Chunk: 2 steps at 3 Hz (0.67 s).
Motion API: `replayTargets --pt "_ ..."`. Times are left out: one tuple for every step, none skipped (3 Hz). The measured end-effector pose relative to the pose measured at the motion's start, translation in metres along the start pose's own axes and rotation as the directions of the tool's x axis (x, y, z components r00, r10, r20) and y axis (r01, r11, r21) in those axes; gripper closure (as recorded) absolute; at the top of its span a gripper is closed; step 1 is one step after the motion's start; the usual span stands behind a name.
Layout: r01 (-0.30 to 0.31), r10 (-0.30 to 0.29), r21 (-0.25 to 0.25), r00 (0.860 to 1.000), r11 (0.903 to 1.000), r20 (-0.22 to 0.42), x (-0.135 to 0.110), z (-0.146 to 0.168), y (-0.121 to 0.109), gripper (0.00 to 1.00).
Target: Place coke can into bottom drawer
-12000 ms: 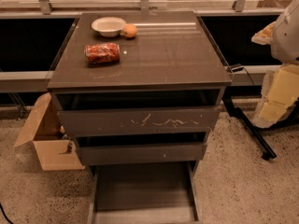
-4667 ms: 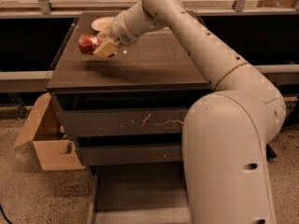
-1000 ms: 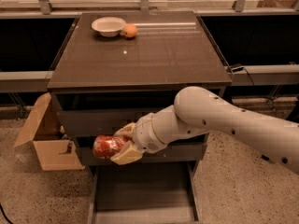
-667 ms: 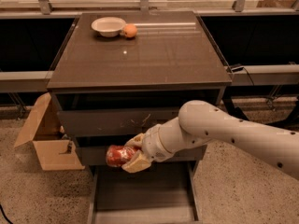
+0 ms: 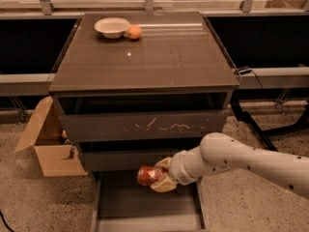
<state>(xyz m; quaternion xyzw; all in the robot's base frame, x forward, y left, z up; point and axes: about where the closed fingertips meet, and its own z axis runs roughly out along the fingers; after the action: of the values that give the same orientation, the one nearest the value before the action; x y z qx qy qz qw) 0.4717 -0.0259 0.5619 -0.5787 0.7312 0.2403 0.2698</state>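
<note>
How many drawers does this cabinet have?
3: the scratched top drawer, the plain middle drawer beneath, and the bottom drawer pulled open, where the gripper holds the can above it.

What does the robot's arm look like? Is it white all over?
Mostly. The arm is a fat, smooth, creamy-white tube with tiny dark dots along it. Its gripper, above the bottom drawer and shut on the coke can, has pale tan fingers. No cables show on the arm.

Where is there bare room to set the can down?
The bottom drawer floor is bare between its side walls, in front of the claw gripping the coke can. The cabinet top is bare except its back-left corner, crowded by bowl and orange.
</note>
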Motion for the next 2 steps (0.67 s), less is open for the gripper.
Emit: replayTargets --pt "-0.072 0.072 -0.004 0.997 0.9974 0.013 0.054 0.018 -0.015 1.0" --pt "-0.092 0.093 -0.018 0.996 0.9956 0.016 0.064 0.029 -0.014 1.0"
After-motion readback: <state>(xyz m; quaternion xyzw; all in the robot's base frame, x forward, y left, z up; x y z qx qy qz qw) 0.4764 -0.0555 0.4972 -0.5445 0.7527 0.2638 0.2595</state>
